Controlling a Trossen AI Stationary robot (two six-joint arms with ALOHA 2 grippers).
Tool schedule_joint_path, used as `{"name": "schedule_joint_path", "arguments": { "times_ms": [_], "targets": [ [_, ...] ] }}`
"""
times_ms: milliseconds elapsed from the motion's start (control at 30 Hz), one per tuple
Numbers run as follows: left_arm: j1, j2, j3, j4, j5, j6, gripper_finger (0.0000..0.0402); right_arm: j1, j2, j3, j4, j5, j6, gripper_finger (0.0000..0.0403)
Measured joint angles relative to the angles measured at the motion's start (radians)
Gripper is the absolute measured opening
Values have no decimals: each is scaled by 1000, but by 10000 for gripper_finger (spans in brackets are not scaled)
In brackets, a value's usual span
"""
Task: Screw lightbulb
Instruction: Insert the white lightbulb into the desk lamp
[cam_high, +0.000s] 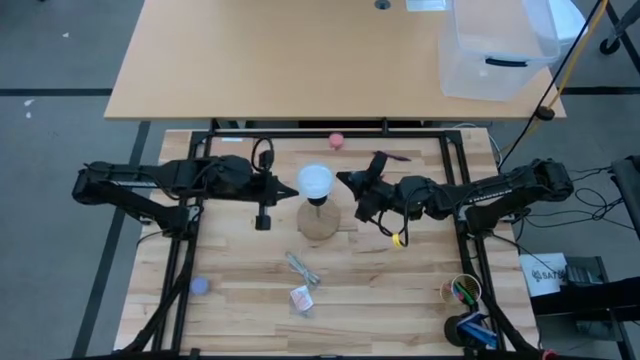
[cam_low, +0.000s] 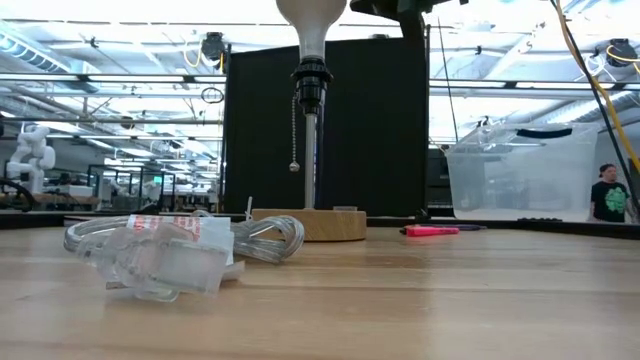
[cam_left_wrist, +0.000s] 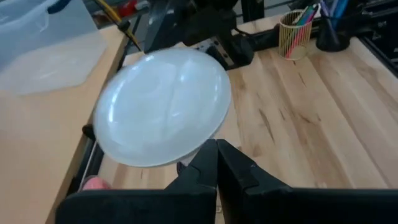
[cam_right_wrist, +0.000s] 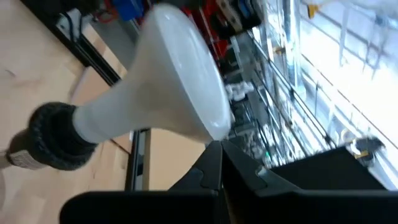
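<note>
The white lightbulb (cam_high: 316, 181) stands upright with its base in the black socket (cam_low: 310, 85) on a post above the round wooden disc (cam_high: 318, 222). A pull chain (cam_low: 294, 140) hangs from the socket. My left gripper (cam_high: 294, 187) is shut, slanting down at the globe's left side, and the globe is large in its wrist view (cam_left_wrist: 163, 106). My right gripper (cam_high: 342, 180) is shut, level at the globe's right side. Its wrist view shows the globe and neck (cam_right_wrist: 168, 87) above the socket (cam_right_wrist: 55, 135). My left gripper has its shut fingertips (cam_left_wrist: 214, 152) at the globe's lower left side (cam_left_wrist: 186, 155), coming slanted down from the table's left. I cannot tell whether they touch it. My right gripper has its shut fingertips (cam_right_wrist: 217, 152) at the globe's edge (cam_right_wrist: 214, 127), coming level from the table's right. I cannot tell whether they touch it.
A clear bag with a coiled cable (cam_low: 170, 250) lies in front of the disc. A pink ball (cam_high: 337, 140) and a pink marker (cam_low: 432, 230) lie behind it. A blue ball (cam_high: 200, 285) is near left, a pencil cup (cam_high: 463, 291) near right, and a clear bin (cam_high: 497, 50) on the far table.
</note>
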Motion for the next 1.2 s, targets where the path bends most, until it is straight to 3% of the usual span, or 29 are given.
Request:
{"name": "schedule_joint_path", "arguments": {
  "times_ms": [800,1200],
  "targets": [
    [155,37,0,2,-74,-30,0,80,0,0,-24,-75,50,0],
    [117,4,0,-34,-83,-32,0,16,0,0,-38,-13,63,0]
  ]
}}
